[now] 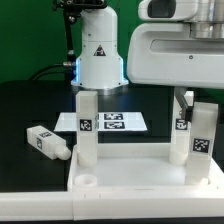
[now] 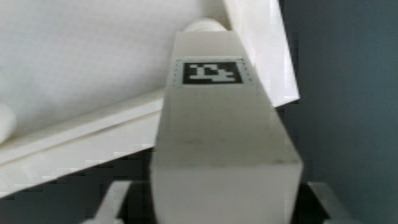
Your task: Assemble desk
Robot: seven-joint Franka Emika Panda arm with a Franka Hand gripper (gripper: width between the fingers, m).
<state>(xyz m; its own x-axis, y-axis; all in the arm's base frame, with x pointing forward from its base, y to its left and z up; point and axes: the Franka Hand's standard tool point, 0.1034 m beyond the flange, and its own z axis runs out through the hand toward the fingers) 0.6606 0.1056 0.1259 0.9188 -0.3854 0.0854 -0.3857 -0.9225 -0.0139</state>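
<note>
Panel (image 1: 130,172) flat at near edge of table (image 1: 25,105). Left leg (image 1: 88,125) and right legs (image 1: 200,135) upright on it. Fourth leg (image 1: 48,142) lying on table off panel's left edge. Gripper (image 2: 217,205) fingers (image 2: 121,200) astride one of the right legs; pad contact indiscernible.

White all along the front: the desk panel (image 1: 130,188) is plain white. The upright leg (image 1: 87,140) is white too, with a black-and-white square tag (image 1: 86,124). There's the same pattern on the lying leg (image 1: 55,148). The table (image 1: 30,112) is black. The marker board (image 1: 112,122) is white with black tags. The robot base (image 1: 98,45) is white, with a blue glow (image 1: 76,68) beside it. In the wrist view, an off-white leg (image 2: 222,150) carries a black-on-white tag (image 2: 214,72).
</note>
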